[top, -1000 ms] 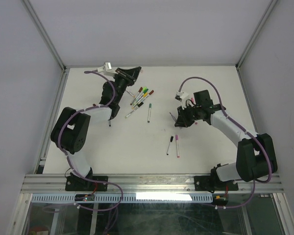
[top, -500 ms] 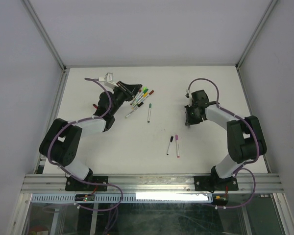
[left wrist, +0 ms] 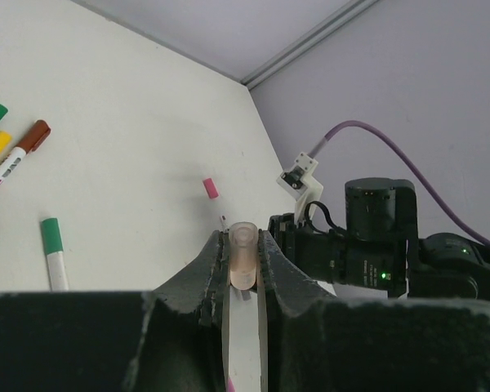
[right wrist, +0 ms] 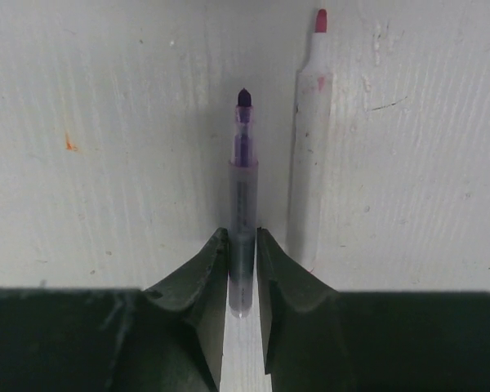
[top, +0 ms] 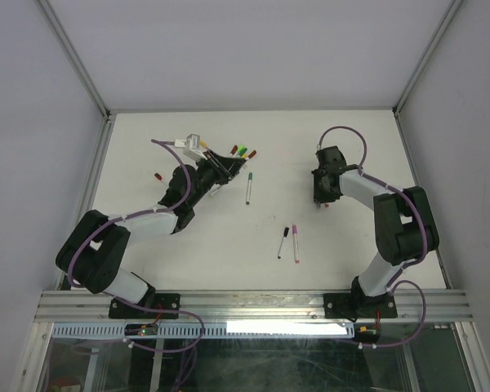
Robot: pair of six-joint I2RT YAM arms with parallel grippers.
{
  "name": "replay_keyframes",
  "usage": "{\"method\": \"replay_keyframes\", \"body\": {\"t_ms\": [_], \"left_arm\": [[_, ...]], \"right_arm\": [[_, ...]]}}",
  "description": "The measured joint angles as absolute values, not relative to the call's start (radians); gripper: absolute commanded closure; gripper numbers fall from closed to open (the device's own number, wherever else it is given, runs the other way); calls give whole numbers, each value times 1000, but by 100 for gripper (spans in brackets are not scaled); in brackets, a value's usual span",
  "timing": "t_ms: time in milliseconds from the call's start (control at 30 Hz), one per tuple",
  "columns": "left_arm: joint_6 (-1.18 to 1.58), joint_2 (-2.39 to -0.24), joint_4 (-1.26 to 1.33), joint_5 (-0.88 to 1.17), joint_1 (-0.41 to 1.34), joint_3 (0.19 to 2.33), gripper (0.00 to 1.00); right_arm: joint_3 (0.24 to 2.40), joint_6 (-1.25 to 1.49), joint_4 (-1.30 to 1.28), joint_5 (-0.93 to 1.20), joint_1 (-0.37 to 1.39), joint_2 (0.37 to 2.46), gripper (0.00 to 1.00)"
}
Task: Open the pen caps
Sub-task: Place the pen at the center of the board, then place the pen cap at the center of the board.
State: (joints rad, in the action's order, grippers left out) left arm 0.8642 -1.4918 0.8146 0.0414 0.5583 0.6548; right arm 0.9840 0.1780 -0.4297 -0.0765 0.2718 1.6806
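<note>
Both arms have folded lower overhead, left end effector [top: 220,167] by the pen cluster [top: 242,152], right end effector [top: 320,198] low at the table [top: 229,245]. Left wrist: it clamps a pale pen [left wrist: 244,249] cap. Right wrist: jaws closely flank an uncapped purple pen [right wrist: 242,196]; grip unclear.

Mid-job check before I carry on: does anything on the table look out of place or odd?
Nothing spilled or broken. A red-capped pen lies alone toward the left side of the table, apart from the pen cluster, and a pink cap lies loose in the open: stray, not damaged.
</note>
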Motion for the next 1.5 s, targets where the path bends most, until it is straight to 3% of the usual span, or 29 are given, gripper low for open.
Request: {"method": "replay_keyframes", "body": {"t_ms": [500,800,933,1100,1500], "left_arm": [[837,-1504,785,23,625,657,100],[817,-1702,717,45,662,812,100],[815,-1806,656,63,675,929,100],[819,-1959,593,100,698,1107,100],[830,-2370,295,184,733,1659,100]], "right_arm": [[987,171,-430,-76,272,1682,71],[987,142,-428,-55,272,1592,71],[987,123,-419,-46,270,1528,71],[987,88,-420,-26,240,1457,55],[991,-50,-480,214,59,1344,54]]}}
